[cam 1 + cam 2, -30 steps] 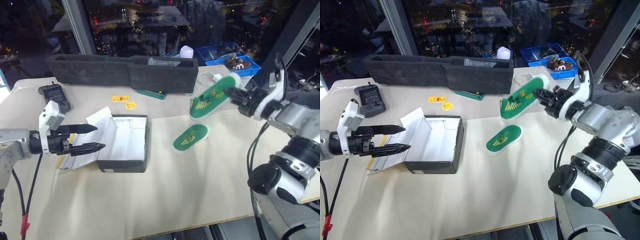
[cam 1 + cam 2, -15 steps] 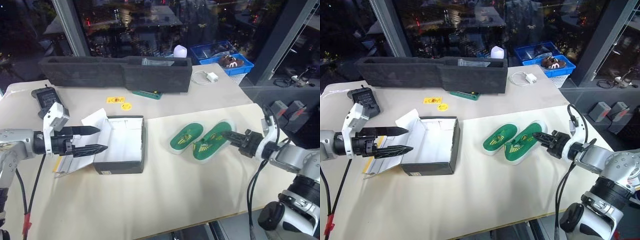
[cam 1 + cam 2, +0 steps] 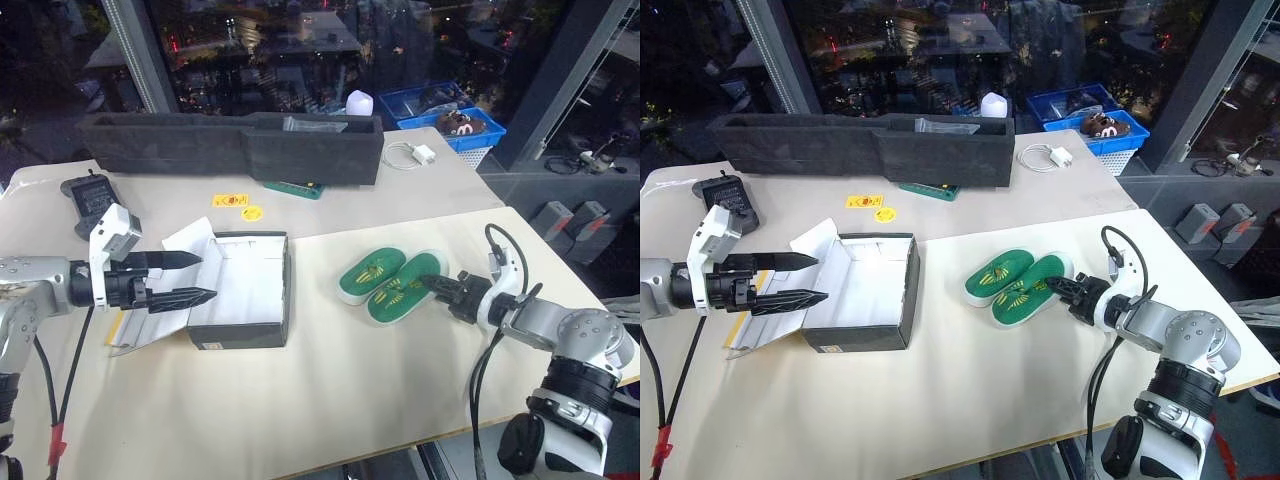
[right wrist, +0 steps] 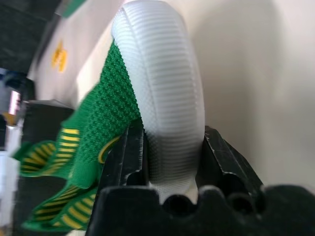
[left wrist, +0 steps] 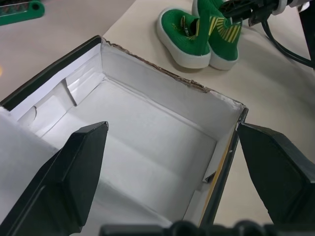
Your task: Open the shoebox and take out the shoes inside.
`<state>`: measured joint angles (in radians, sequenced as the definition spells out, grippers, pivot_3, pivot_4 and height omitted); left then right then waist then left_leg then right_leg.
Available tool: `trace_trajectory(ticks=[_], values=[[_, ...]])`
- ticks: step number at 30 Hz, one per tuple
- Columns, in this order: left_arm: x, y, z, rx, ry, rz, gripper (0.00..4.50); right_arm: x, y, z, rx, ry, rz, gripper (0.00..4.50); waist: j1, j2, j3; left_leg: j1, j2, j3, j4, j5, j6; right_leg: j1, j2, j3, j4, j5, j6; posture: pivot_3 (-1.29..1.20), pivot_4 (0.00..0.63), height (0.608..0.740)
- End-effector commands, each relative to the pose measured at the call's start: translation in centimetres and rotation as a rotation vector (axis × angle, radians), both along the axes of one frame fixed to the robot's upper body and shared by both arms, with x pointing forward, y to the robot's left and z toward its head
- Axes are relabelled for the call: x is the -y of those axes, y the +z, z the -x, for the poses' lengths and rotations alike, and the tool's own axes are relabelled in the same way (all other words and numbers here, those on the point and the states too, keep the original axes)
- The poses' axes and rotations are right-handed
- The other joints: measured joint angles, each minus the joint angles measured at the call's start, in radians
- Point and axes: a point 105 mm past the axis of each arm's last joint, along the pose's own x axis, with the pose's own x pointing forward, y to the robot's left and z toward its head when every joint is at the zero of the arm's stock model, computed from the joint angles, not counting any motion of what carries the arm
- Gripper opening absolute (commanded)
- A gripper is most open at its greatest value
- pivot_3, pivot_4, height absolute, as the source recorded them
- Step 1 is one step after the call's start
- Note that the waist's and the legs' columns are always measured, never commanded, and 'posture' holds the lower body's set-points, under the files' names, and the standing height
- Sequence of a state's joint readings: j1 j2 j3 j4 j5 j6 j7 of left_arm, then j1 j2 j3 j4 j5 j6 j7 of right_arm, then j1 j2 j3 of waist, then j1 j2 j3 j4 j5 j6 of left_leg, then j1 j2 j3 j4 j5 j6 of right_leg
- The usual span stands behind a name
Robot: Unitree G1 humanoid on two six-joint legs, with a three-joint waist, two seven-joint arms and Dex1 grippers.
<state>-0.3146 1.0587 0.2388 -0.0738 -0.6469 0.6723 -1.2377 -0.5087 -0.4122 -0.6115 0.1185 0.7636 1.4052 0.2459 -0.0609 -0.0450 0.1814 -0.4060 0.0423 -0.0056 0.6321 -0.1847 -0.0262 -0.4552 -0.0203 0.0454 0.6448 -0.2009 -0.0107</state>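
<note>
Nearest you on the right, your right gripper (image 3: 441,290) sits low at the table (image 3: 330,400), its two black fingers (image 4: 129,156) closely flanking the white heel of the right-hand shoe (image 3: 402,289); you can see both fingers against the ribbed white sole in the right wrist view, but whether they are pinching it or merely bracketing it cannot be told. That shoe lies on the tabletop, green upper up, touching its mate. The left-hand shoe (image 3: 369,274) lies just beside it, a little farther away, and both rest out on the table, well apart from the box.

On the left, at about the same depth, your left gripper (image 3: 190,277) hovers at the open side of the shoebox (image 3: 245,300) with its fingers spread wide, holding nothing. The shoebox stands open, left of centre, its white interior bare and its lid (image 3: 165,300) folded back toward your left arm.

Farther back on the left lies a dark handheld device (image 3: 89,195). Two small yellow tags (image 3: 241,204) lie beyond the box, and a green item (image 3: 292,187) rests against the front of the long black foam tray (image 3: 230,145), which spans the far side of the table. Right of the tray's end you have a white charger with its cable (image 3: 412,154), and beyond that a blue basket (image 3: 450,112).
</note>
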Motion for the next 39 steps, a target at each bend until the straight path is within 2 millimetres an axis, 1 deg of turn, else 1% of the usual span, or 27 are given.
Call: trace_trajectory(ticks=[1,2,3,7,12,14,16,17,18,19,20,21,22,23,24,26,28,30,31,33,34,35,37,39], values=[[0.1,1.2,0.2,0.062,-0.015,-0.013,4.5,1.8,-0.3,0.4,-0.005,-0.042,0.128,3.1,0.003,-0.002,-0.001,0.0,0.0,0.0,0.0,0.0,0.0,0.0,0.0,0.0,0.0,0.0,0.0,0.0,0.15,0.728],[0.1,1.2,0.1,0.063,-0.014,-0.012,4.5,2.1,0.2,0.4,0.012,-0.045,0.152,3.52,0.005,-0.003,-0.002,0.0,0.0,0.0,0.0,0.0,0.0,0.001,0.0,0.0,-0.001,0.0,0.0,0.0,0.15,0.728],[0.0,1.2,0.1,0.063,-0.014,-0.012,4.5,2.7,0.8,0.6,0.032,-0.049,0.195,3.77,0.01,-0.003,-0.002,0.0,0.0,0.0,0.001,0.0,0.0,0.001,0.0,0.0,-0.001,0.0,0.0,0.0,0.15,0.728],[-0.1,1.1,0.1,0.064,-0.01,-0.01,4.5,4.1,2.9,1.2,0.085,-0.052,0.312,3.77,0.024,-0.003,-0.002,-0.001,-0.003,0.0,0.002,0.0,0.0,0.001,-0.003,0.001,-0.003,0.0,0.001,0.0,0.15,0.728],[-0.1,1.1,-0.2,0.072,-0.002,0.001,4.5,4.8,5.8,1.6,0.157,-0.045,0.374,3.77,0.015,-0.003,-0.002,-0.002,-0.003,0.0,0.002,0.0,0.0,0.001,-0.003,0.002,-0.003,0.001,0.002,0.0,0.15,0.728],[-0.1,1.1,-0.3,0.079,0.009,0.005,4.5,4.9,7.3,1.9,0.2,-0.028,0.407,3.77,0.013,-0.002,-0.002,-0.002,-0.003,0.001,0.002,0.0,0.0,0.0,-0.002,0.003,-0.003,0.001,0.003,0.0,0.15,0.728],[-0.3,1.2,-0.5,0.087,0.034,0.022,4.5,3.9,9.9,2.0,0.317,0.015,0.446,3.77,0.012,-0.002,-0.001,-0.002,-0.003,0.001,0.002,0.0,0.0,0.0,-0.002,0.003,-0.003,0.001,0.003,0.0,0.15,0.728],[-0.5,1.2,-0.7,0.094,0.055,0.033,4.5,2.8,11.4,2.1,0.401,0.06,0.467,3.77,0.012,-0.002,-0.001,-0.002,-0.003,0.001,0.002,0.0,0.0,0.0,-0.002,0.003,-0.003,0.001,0.003,0.0,0.15,0.728],[-0.9,1.1,-1.0,0.11,0.101,0.044,4.5,0.3,13.2,2.8,0.521,0.154,0.478,3.77,0.012,-0.002,-0.001,-0.001,-0.003,0.001,0.002,0.0,0.0,0.0,-0.002,0.003,-0.003,0.001,0.003,0.0,0.15,0.728],[-1.4,0.9,-1.4,0.135,0.161,0.058,4.5,-2.6,13.9,4.1,0.621,0.276,0.481,3.77,0.011,-0.002,-0.001,-0.001,-0.003,0.001,0.002,0.0,0.0,0.0,-0.002,0.003,-0.003,0.001,0.003,0.0,0.15,0.728],[-1.7,0.7,-1.8,0.151,0.22,0.085,4.5,-4.9,14.2,5.5,0.698,0.383,0.486,3.77,0.011,-0.002,-0.001,-0.001,-0.003,0.001,0.002,0.0,0.001,0.0,-0.002,0.003,-0.002,0.001,0.003,0.0,0.15,0.728],[-2.0,0.5,-2.1,0.164,0.27,0.108,4.5,-6.4,14.1,6.6,0.745,0.449,0.486,3.77,0.011,-0.002,-0.001,-0.001,-0.001,0.001,0.001,-0.001,0.002,0.0,-0.001,0.003,-0.002,0.001,0.003,0.0,0.15,0.728],[-2.1,0.4,-2.2,0.172,0.298,0.124,4.5,-7.1,13.9,7.2,0.767,0.477,0.487,3.77,0.014,-0.003,-0.002,0.0,0.0,0.001,0.001,-0.002,0.003,0.0,0.0,0.003,-0.002,0.001,0.003,0.0,0.15,0.728],[-2.4,0.1,-2.3,0.185,0.344,0.133,4.5,-7.3,13.8,7.3,0.78,0.462,0.462,3.77,0.016,-0.005,-0.003,-0.001,0.002,0.001,0.001,-0.002,0.004,0.001,0.001,0.002,-0.003,0.001,0.003,0.0,0.15,0.728],[-2.6,-0.1,-2.4,0.196,0.374,0.137,4.5,-7.3,13.7,7.3,0.785,0.445,0.442,3.77,0.018,-0.006,-0.004,-0.001,0.003,0.001,0.001,-0.002,0.003,0.0,0.002,0.001,-0.004,0.001,0.003,0.0,0.15,0.728],[-3.7,-0.4,-2.9,0.236,0.501,0.161,4.5,-7.4,13.5,7.2,0.802,0.396,0.435,3.77,0.023,-0.006,-0.004,-0.002,0.003,0.001,0.003,-0.002,0.003,0.001,0.001,0.001,-0.004,0.001,0.003,0.0,0.15,0.728],[-6.0,-0.5,-3.7,0.301,0.723,0.186,4.5,-5.9,12.5,5.2,0.751,0.235,0.524,3.77,0.027,-0.006,-0.004,-0.004,-0.001,0.002,0.006,-0.002,0.003,0.0,-0.002,0.002,-0.004,0.003,0.006,0.0,0.15,0.728],[-7.4,-0.8,-3.8,0.333,0.85,0.196,4.5,-4.6,11.7,3.8,0.712,0.117,0.612,3.77,0.027,-0.006,-0.004,-0.006,-0.001,0.003,0.01,-0.002,0.003,0.0,-0.003,0.003,-0.004,0.005,0.009,0.0,0.15,0.728],[-9.1,-1.0,-3.8,0.375,0.979,0.204,4.5,-3.3,11.4,2.8,0.712,-0.015,0.665,3.77,0.027,-0.006,-0.004,-0.006,-0.002,0.004,0.012,-0.002,0.003,0.001,-0.004,0.003,-0.004,0.006,0.01,0.0,0.15,0.728],[-11.8,-1.4,-3.2,0.433,1.173,0.217,4.5,-1.4,10.6,1.9,0.706,-0.183,0.756,3.77,0.028,-0.007,-0.004,-0.005,-0.004,0.005,0.013,-0.002,0.003,0.002,-0.006,0.004,-0.005,0.006,0.011,0.0,0.15,0.728],[-12.7,-1.7,-2.9,0.453,1.232,0.212,4.5,-0.6,10.2,1.8,0.704,-0.236,0.822,3.77,0.028,-0.007,-0.004,-0.004,-0.004,0.005,0.013,-0.002,0.003,0.003,-0.006,0.004,-0.005,0.006,0.011,0.0,0.15,0.728],[-13.3,-2.1,-2.7,0.453,1.275,0.218,4.5,-0.2,9.9,1.8,0.709,-0.264,0.843,3.77,0.028,-0.007,-0.004,-0.004,-0.004,0.005,0.013,-0.002,0.003,0.003,-0.007,0.004,-0.005,0.006,0.011,0.0,0.15,0.728],[-14.5,-3.2,-2.1,0.448,1.317,0.196,4.5,0.9,9.6,1.8,0.72,-0.322,0.869,3.77,0.028,-0.007,-0.004,-0.004,-0.005,0.006,0.013,-0.002,0.003,0.002,-0.007,0.006,-0.004,0.007,0.011,0.0,0.15,0.728],[-15.3,-4.4,-1.5,0.434,1.336,0.176,4.5,1.5,9.3,1.8,0.736,-0.341,0.871,3.77,0.027,-0.007,-0.004,-0.005,-0.005,0.006,0.012,-0.002,0.003,0.001,-0.006,0.006,-0.004,0.007,0.011,0.0,0.15,0.728]])
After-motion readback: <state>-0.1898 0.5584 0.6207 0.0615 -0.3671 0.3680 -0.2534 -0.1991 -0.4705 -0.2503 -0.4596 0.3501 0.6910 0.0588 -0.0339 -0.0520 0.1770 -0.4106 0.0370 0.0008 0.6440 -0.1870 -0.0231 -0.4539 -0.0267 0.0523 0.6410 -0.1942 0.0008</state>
